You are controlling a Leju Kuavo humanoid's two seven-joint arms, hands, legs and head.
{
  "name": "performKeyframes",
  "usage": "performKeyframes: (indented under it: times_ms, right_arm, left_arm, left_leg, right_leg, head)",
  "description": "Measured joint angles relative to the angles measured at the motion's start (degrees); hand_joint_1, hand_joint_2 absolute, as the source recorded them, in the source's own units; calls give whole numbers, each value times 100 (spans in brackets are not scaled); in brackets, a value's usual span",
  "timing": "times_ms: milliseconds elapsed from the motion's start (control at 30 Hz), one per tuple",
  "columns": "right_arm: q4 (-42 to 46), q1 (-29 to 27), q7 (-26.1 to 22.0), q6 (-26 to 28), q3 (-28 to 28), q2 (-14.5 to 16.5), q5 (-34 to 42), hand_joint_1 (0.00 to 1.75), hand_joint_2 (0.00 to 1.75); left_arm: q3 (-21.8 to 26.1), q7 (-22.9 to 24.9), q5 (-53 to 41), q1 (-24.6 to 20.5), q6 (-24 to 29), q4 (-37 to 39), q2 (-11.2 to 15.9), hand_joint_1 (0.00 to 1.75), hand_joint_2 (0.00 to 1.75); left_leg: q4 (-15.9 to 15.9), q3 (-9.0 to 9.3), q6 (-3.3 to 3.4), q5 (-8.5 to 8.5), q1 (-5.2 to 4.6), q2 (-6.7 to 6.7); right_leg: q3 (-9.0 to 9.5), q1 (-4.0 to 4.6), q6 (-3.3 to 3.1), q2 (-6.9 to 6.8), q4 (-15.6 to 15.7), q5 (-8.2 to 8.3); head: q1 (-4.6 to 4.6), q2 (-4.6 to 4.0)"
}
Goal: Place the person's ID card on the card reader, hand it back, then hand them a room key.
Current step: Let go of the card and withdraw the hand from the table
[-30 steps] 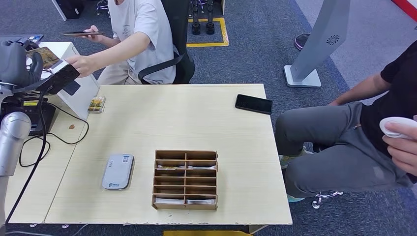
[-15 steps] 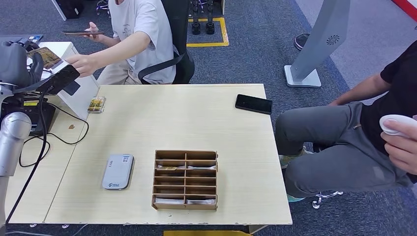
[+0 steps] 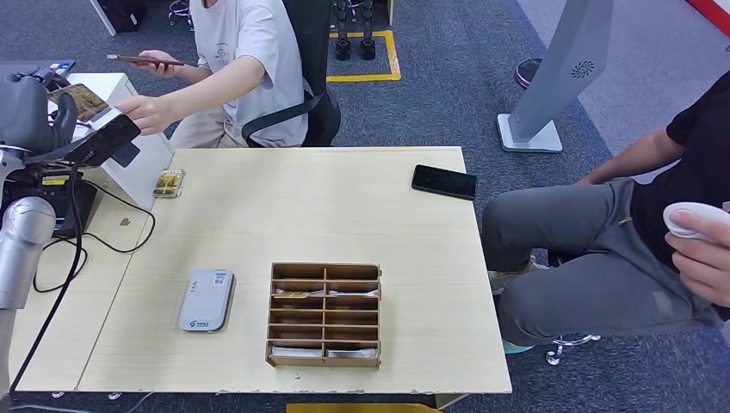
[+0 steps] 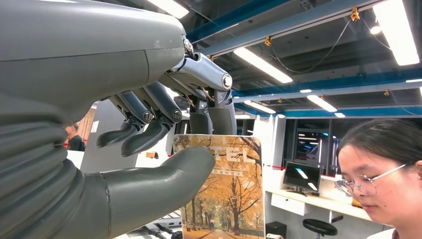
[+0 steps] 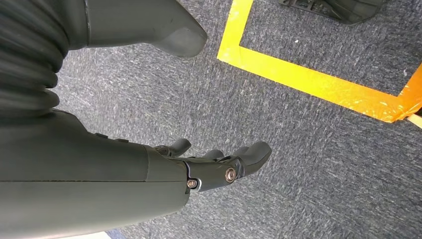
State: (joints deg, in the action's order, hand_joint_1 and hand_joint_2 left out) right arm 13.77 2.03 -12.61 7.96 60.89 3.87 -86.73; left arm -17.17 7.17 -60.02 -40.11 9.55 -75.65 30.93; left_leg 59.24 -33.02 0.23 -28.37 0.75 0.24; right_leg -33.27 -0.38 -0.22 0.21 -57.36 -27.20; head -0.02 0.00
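Head view: left hand (image 3: 30,112) upper left, holding room key (image 3: 79,101); person's hand (image 3: 142,114) just beside it; card reader (image 3: 207,300) lower left on table (image 3: 344,215); left wrist view: thumb and fingers (image 4: 149,132) pinching key card; right wrist view: right hand (image 5: 199,169) empty, fingers spread, above carpet.

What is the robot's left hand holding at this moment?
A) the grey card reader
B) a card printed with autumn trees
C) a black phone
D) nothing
B: the left hand pinches the card with yellow autumn trees between thumb and fingers, raised towards the person's hand.
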Motion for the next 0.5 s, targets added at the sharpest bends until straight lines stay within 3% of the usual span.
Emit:
performKeyframes:
  times_ms: [500]
  right_arm:
    - [0, 0, -1, 0, -2, 0, 0, 0, 175]
  left_arm:
    - [-10, 0, 0, 2, 0, 0, 0, 175, 175]
  left_leg:
    - [0, -5, 1, -1, 0, 3]
  right_leg:
    - [-5, 0, 0, 2, 0, 0]
  head:
    - [0, 0]
